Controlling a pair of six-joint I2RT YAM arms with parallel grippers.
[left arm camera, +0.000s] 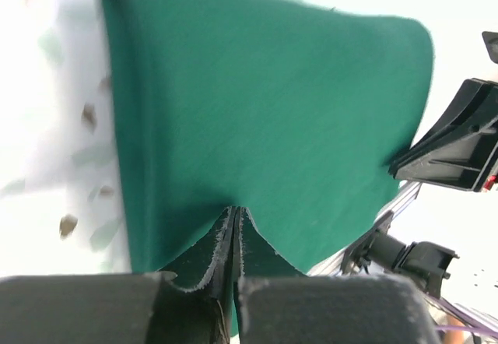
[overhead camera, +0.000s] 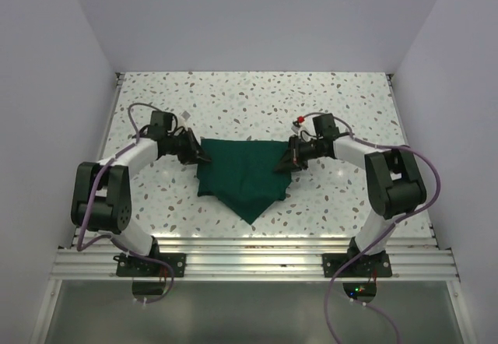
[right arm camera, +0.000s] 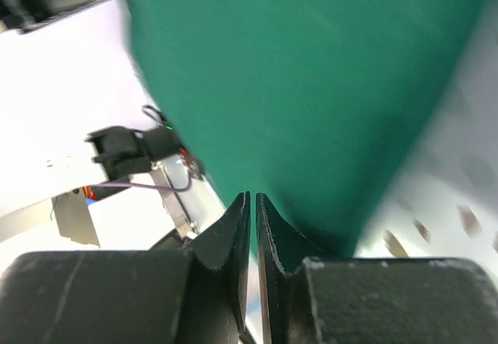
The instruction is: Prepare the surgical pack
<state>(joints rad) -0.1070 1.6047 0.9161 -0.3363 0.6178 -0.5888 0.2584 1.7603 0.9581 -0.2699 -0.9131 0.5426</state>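
Observation:
The surgical pack (overhead camera: 245,177) is a dark green cloth lying mid-table, with a straight far edge and a point toward the near rail. My left gripper (overhead camera: 201,156) is at its far left corner and my right gripper (overhead camera: 285,163) at its far right corner. In the left wrist view the gripper (left arm camera: 235,212) is shut, above the cloth (left arm camera: 264,103). In the right wrist view the gripper (right arm camera: 254,196) is closed to a thin slit above the cloth (right arm camera: 311,71). The cloth lies between the two grippers.
The speckled table (overhead camera: 257,99) is walled in white on three sides. An aluminium rail (overhead camera: 249,262) carrying both arm bases runs along the near edge. The right arm's gripper (left arm camera: 459,145) shows at the right of the left wrist view.

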